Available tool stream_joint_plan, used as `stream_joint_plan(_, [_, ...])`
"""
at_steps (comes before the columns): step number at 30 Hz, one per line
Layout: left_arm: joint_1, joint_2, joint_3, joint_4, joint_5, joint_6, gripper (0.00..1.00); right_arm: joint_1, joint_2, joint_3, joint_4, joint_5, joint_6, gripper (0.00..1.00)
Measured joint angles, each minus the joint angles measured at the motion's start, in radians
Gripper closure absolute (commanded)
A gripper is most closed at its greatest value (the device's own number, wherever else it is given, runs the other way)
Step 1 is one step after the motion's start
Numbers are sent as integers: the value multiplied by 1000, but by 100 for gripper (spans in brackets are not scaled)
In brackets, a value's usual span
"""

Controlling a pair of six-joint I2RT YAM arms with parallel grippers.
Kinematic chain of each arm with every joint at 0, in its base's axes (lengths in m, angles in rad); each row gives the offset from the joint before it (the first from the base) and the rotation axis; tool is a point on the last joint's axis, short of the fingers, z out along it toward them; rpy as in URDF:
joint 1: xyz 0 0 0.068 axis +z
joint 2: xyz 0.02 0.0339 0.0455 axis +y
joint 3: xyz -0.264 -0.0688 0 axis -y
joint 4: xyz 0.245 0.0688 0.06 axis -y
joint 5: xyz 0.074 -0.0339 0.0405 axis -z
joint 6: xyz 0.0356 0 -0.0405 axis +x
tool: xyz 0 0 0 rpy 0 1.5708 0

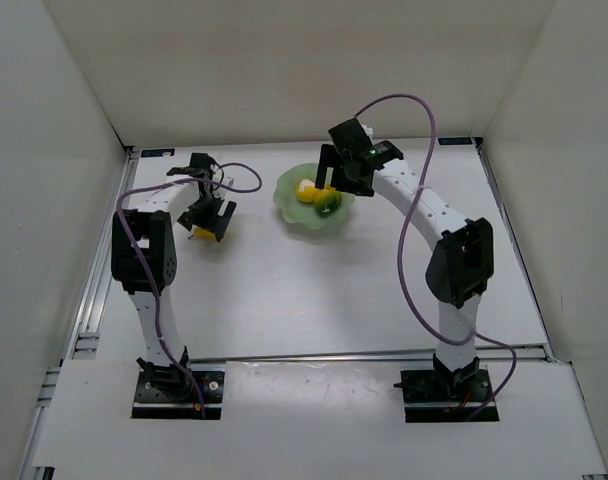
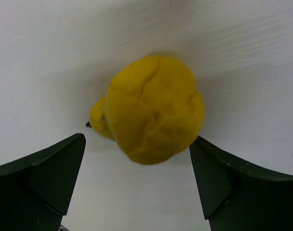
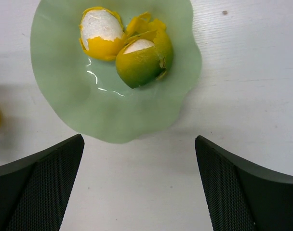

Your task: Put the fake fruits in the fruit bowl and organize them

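Two of the three fruits are sitting in the bowl (image 3: pixel 64 91) just ahead of my right claw (image 3: pixel 139 138): the white-topped one (image 3: pixel 100 31) and the green one (image 3: pixel 141 60), touching each other toward the far side. My right claw is hanging wide above the bowl's near rim, holding nothing. The third fruit (image 2: pixel 153 108), all yellow, is lying on the surface (image 2: pixel 40 48) between and just beyond the fingers of my left claw (image 2: pixel 137 139), which is also standing wide and gripping nothing. So I am judging the job roughly two-thirds done, with this last fruit waiting to be grasped, carried over and perhaps tidied. I am not making out whether my left fingers are touching it. My right wrist view is cutting off the bowl's far rim, and in my left one the yellow fruit's stem is showing only as a small dark tip.
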Motion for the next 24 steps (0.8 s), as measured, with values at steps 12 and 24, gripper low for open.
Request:
stream_joint_plan(12, [-20,116,134,1,78,44,31,-1,-103,-142,0,29,-6,0])
stream_joint_plan(24, [-61,31,122,-19,59,48,71,-9,-140,-255,-9,49,26,0])
